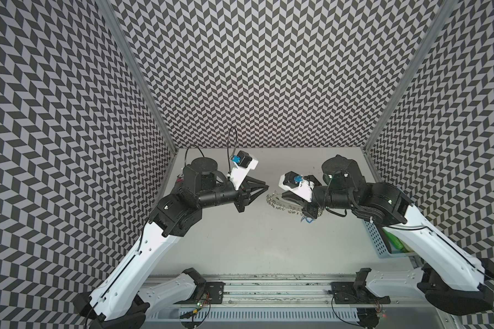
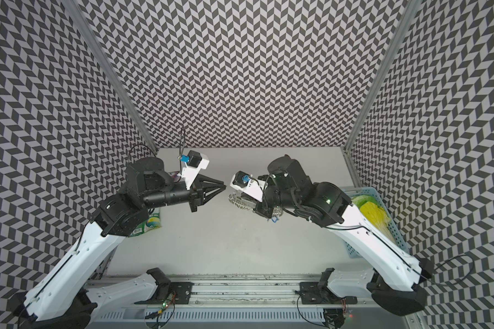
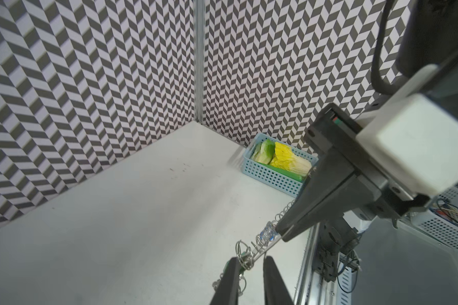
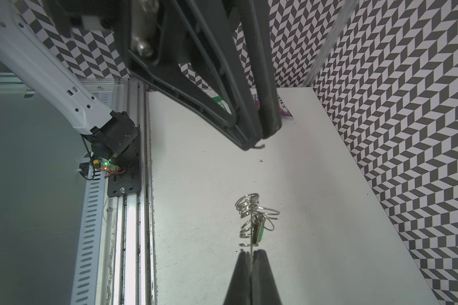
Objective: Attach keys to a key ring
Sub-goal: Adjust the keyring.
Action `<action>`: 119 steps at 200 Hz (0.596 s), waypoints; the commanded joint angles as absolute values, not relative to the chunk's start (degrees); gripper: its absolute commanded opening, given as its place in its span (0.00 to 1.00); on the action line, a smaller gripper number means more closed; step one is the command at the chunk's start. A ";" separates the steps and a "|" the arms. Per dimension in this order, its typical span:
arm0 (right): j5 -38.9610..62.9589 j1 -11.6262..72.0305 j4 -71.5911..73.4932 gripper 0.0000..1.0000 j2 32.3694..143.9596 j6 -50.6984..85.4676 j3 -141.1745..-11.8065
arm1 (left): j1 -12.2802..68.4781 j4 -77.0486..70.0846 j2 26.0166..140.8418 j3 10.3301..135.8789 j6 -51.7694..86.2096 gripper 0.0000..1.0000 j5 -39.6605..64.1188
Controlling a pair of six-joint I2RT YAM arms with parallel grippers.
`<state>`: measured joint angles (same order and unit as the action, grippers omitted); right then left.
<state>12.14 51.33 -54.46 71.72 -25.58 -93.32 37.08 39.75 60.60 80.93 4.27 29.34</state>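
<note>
My right gripper (image 4: 251, 253) is shut on the thin edge of the key ring (image 4: 249, 211), a gray plate fringed with silver wire rings, and holds it above the table (image 1: 254, 242). In both top views the key ring (image 1: 280, 203) juts left from under the right wrist. The keys' green tag (image 4: 261, 233) hangs among the rings near the plate's free end. My left gripper (image 1: 267, 188) hovers just off that end. Its jaws stand slightly apart with nothing between them, and the green tag (image 3: 225, 267) peeks out behind one finger (image 3: 233, 277).
A blue perforated basket (image 3: 270, 177) of yellow and green toy vegetables stands by the right wall. A green packet (image 2: 149, 222) lies under the left arm, and a purple packet (image 4: 284, 109) lies further back. Blue-tagged keys (image 1: 307, 220) dangle below the right gripper. A metal rail (image 1: 268, 287) runs along the front.
</note>
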 commanded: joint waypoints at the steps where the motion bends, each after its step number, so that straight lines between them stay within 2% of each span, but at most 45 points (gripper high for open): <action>1: 13.10 51.77 -51.53 0.00 70.31 -27.15 -92.91 | 36.99 44.59 60.85 84.62 8.56 0.19 30.50; 45: 13.21 51.94 -53.14 0.00 70.72 -27.99 -93.23 | 36.99 44.56 63.88 86.73 14.28 0.16 31.38; 65: 12.79 52.14 -54.14 0.00 71.19 -28.55 -93.58 | 37.05 44.38 66.09 87.48 17.14 0.09 32.72; 86: 11.73 52.57 -54.62 0.00 71.43 -29.07 -94.05 | 37.01 44.24 67.82 87.28 19.59 0.06 34.28; 119: 10.31 52.84 -55.78 0.00 72.14 -30.20 -94.92 | 37.07 46.56 69.59 87.97 20.96 0.09 32.78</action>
<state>11.75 52.38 -57.19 71.70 -28.71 -93.06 37.08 44.51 69.36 86.41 18.76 32.62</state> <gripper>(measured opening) 0.049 0.083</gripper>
